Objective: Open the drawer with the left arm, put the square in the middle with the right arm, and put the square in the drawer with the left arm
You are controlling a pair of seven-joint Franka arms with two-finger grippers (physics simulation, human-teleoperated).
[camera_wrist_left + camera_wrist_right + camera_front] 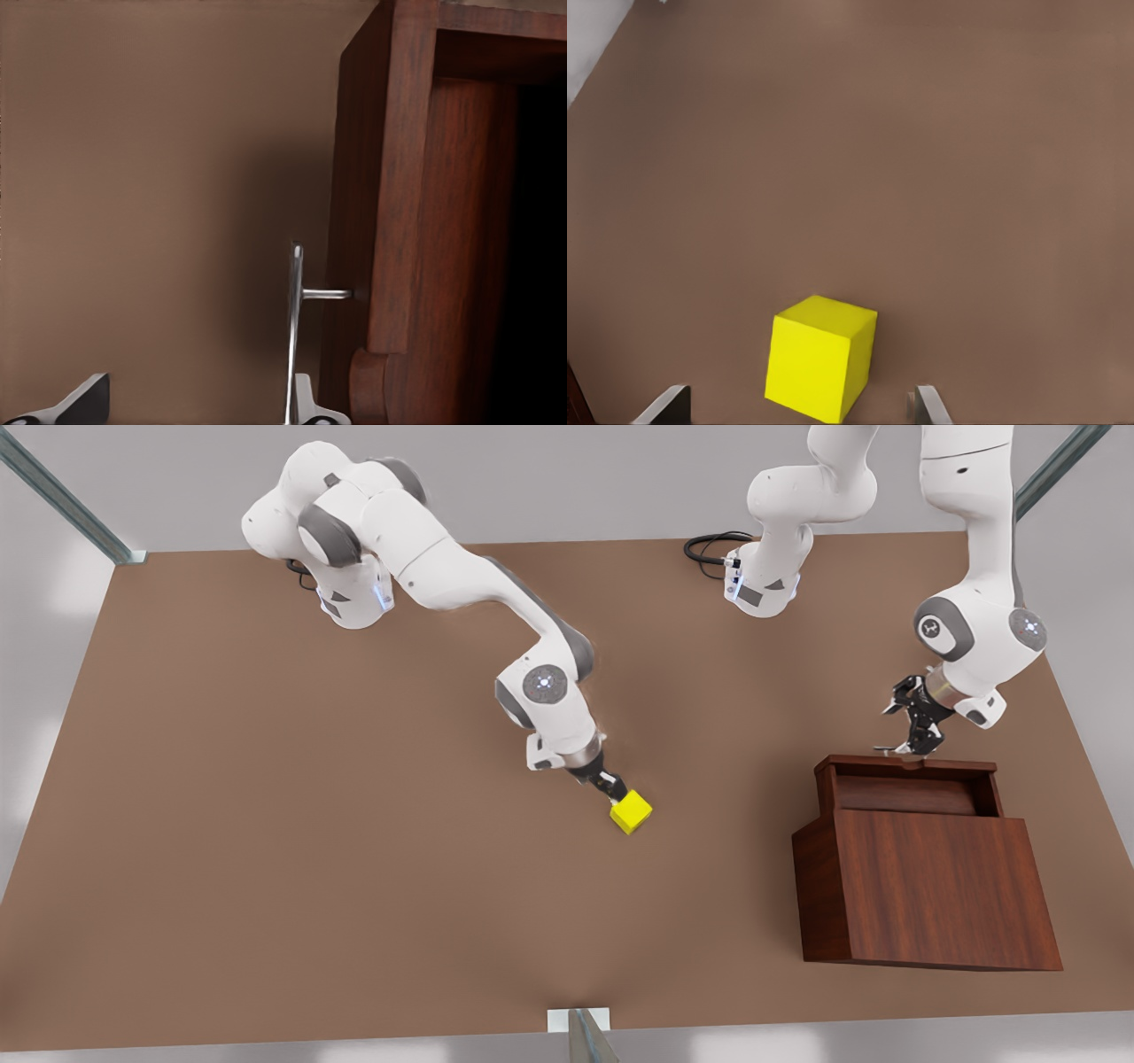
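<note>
Worktop (266,850): plain brown. Cabinet (930,886): wood-grain, at the front view's right. Drawer (908,784): pulled partly out on the cabinet's far side, silver handle (295,336) showing. Left pincer (912,731): at the handle, fingers (84,400) spread, one on each side of the bar. Square (631,811): yellow, resting on the worktop near the middle, well apart from the cabinet. Right pincer (611,786): just above the square, fingers (926,407) spread wider than it, not touching.

A black cable (709,545) lies coiled on the tabletop near its far edge. Grey metal frame struts stand at the far left corner (62,496), the far right corner (1059,465), and the middle of the near edge (585,1036).
</note>
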